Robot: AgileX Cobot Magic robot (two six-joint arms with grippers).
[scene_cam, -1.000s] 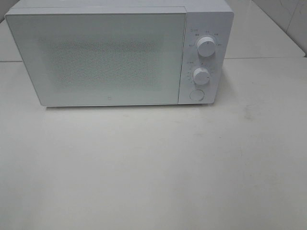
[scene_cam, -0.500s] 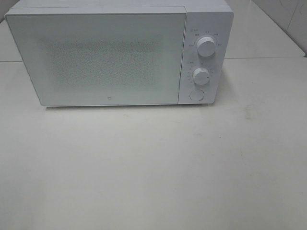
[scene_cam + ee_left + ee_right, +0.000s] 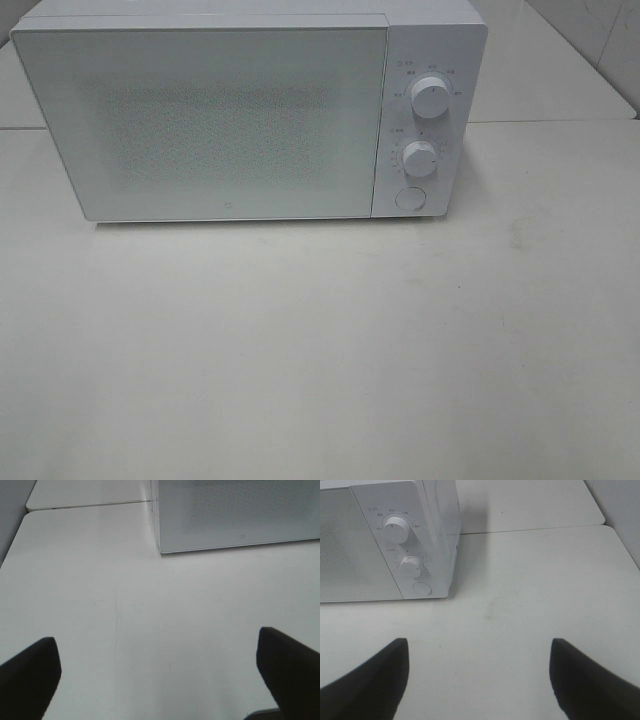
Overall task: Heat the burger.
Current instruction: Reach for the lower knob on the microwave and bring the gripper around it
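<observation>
- The left gripper [image 3: 157, 647] hangs over the near left part of the white table [image 3: 320, 350]. Its two dark fingers [image 3: 30, 675] stand wide apart, with only bare table top between them.
- The right gripper [image 3: 480, 647] hangs over the near right part of the table. Its fingers [image 3: 365, 685] are also spread wide and hold nothing.
- The middle of the table is plain white with a few faint marks.
- Farther back, a white microwave [image 3: 240, 120] stands on the table, left of the middle.
- Its frosted door [image 3: 210, 120] is shut, and nothing can be made out behind it.
- The control panel is at the right end of the microwave: an upper knob [image 3: 430, 97], a lower knob [image 3: 420, 157] and a round button [image 3: 409, 198] below them.
- The burger shows in none of the views, so its place cannot be told.
- Behind the microwave, a seam divides this table from a second white surface [image 3: 540, 80].
- A tiled wall [image 3: 610, 40] is at the far right.
</observation>
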